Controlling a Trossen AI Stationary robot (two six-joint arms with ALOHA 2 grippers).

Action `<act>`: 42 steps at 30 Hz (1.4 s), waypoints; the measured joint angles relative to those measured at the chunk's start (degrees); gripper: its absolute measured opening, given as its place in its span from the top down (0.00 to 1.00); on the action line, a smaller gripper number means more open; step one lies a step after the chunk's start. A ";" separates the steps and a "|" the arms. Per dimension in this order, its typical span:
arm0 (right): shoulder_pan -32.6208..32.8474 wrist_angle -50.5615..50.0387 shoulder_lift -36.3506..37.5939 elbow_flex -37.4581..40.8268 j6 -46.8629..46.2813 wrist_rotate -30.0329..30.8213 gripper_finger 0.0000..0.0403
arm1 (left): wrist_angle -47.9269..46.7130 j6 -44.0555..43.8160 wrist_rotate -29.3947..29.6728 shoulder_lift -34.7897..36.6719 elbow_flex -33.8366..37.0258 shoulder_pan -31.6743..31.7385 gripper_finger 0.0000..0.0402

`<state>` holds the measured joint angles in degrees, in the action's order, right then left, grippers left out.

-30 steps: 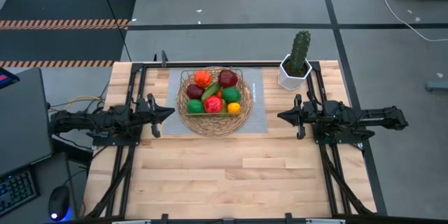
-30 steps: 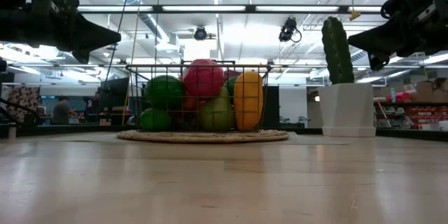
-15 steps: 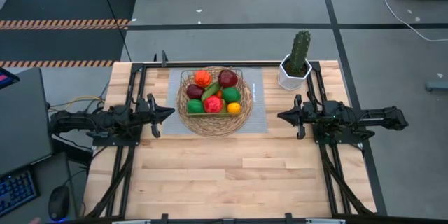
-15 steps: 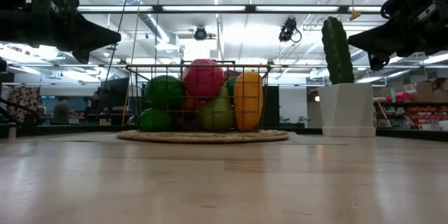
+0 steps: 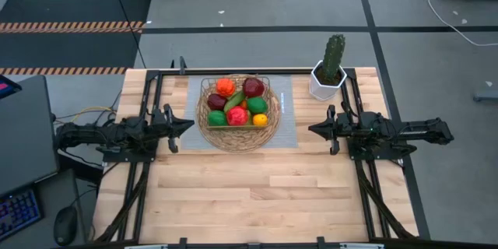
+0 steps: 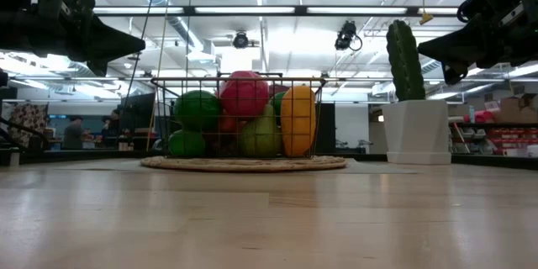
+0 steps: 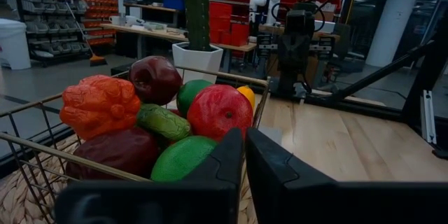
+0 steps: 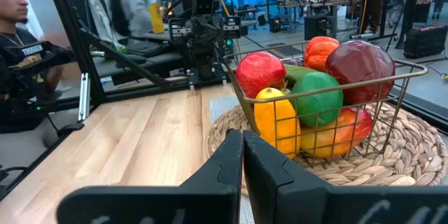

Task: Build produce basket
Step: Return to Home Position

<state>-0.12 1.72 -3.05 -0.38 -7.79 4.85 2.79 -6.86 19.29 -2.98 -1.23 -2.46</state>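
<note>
The wire basket on a round tan wicker mat rests on a grey mat (image 5: 288, 120) at the table's far middle. The produce (image 5: 237, 105) is piled inside the wire frame: red, green, orange, yellow and dark purple pieces and a cucumber; it also shows in the low view (image 6: 244, 113), the left wrist view (image 7: 175, 115) and the right wrist view (image 8: 308, 91). My left gripper (image 5: 189, 125) is shut and empty, left of the basket. My right gripper (image 5: 311, 129) is shut and empty, right of the basket. Both hang above the table.
A tall green cactus in a white hexagonal pot (image 5: 328, 78) stands at the far right, beyond my right arm. Bare wooden tabletop (image 5: 249, 194) lies toward the near edge. A person (image 8: 14, 14) sits beyond the table's left side.
</note>
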 joint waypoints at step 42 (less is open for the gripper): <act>0.00 0.00 0.00 0.00 0.00 0.01 0.95 | 0.00 0.01 -0.01 0.00 0.00 0.00 0.94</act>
<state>-0.12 1.72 -3.05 -0.38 -7.79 4.86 2.79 -6.85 19.28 -2.98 -1.23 -2.46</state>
